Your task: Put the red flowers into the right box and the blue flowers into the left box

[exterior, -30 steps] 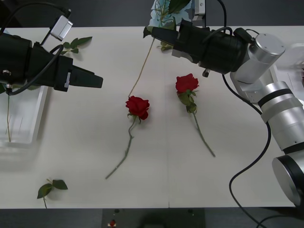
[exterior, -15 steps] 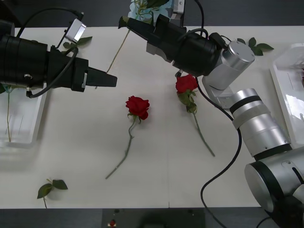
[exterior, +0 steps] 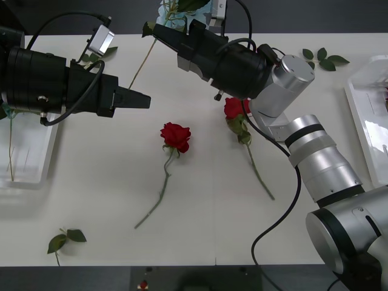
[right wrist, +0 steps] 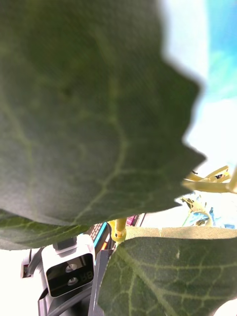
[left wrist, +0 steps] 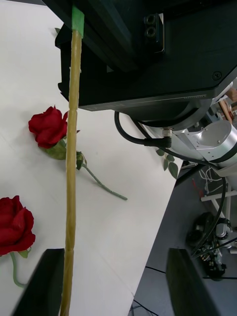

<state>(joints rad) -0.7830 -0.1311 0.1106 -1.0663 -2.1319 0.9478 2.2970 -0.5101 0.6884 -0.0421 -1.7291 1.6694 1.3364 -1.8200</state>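
Observation:
My right gripper (exterior: 156, 30) is shut on a blue flower (exterior: 177, 8) at the table's back edge. Its yellowish stem (exterior: 140, 63) slants down toward my left gripper (exterior: 140, 99). In the left wrist view that stem (left wrist: 71, 168) runs between the open left gripper's (left wrist: 116, 256) fingers, close to one finger (left wrist: 47, 281). Large green leaves (right wrist: 84, 108) and pale blue petals (right wrist: 222, 54) crowd the right wrist view. Two red flowers lie on the table, one at the middle (exterior: 176, 136) and one under the right arm (exterior: 237, 108). The left box (exterior: 37, 165) holds a thin stem. The right box (exterior: 367, 121) is at the far right.
Loose leaf sprigs lie at the front left (exterior: 66, 237), behind the left arm (exterior: 97, 56) and at the back right (exterior: 324, 59). The right arm's silver links (exterior: 315, 157) reach across the right half of the table.
The right arm has swung left with the blue flower. The left gripper has come right, and the stem's lower end now lies by its fingers. The roses have not moved.

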